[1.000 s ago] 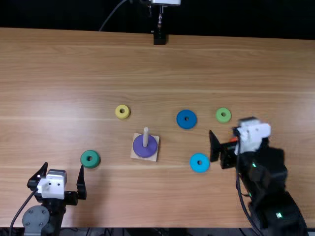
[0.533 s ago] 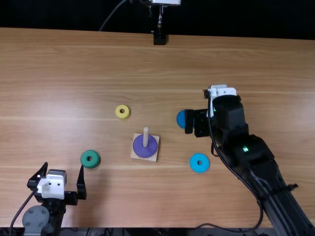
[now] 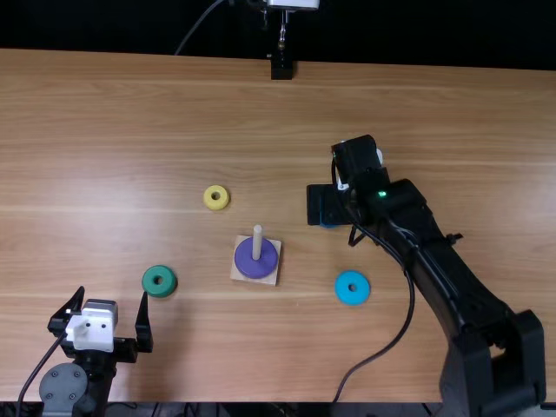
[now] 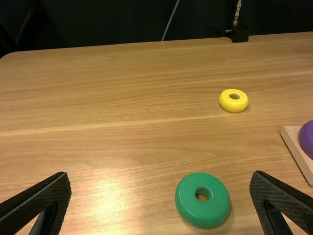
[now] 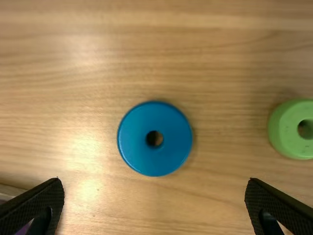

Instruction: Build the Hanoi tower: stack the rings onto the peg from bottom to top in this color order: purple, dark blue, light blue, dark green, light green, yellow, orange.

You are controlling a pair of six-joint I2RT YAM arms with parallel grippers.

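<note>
The purple ring point(image 3: 256, 258) lies around the peg point(image 3: 257, 234) on its square wooden base point(image 3: 270, 276). Over the dark blue ring point(image 3: 328, 226) hangs my open right gripper point(image 3: 327, 205), covering most of it from above. In the right wrist view that dark blue ring point(image 5: 155, 139) lies flat beyond my right gripper point(image 5: 154, 180), with nothing between the fingers. At the near left, my left gripper point(image 3: 113, 294) stands open and holds nothing. The left wrist view has the green ring point(image 4: 202, 200) near my left gripper point(image 4: 161, 174), nearer one finger.
The light blue ring point(image 3: 352, 287) lies right of the base. A yellow ring point(image 3: 216, 197) sits behind and left of it, the darker green ring point(image 3: 159, 281) to its left. In the right wrist view, a light green ring point(image 5: 297, 129) lies beside the dark blue one.
My right arm has swung leftward and away from the table's near edge, from the right side to above the dark blue ring. The left arm and the visible rings have kept still.
</note>
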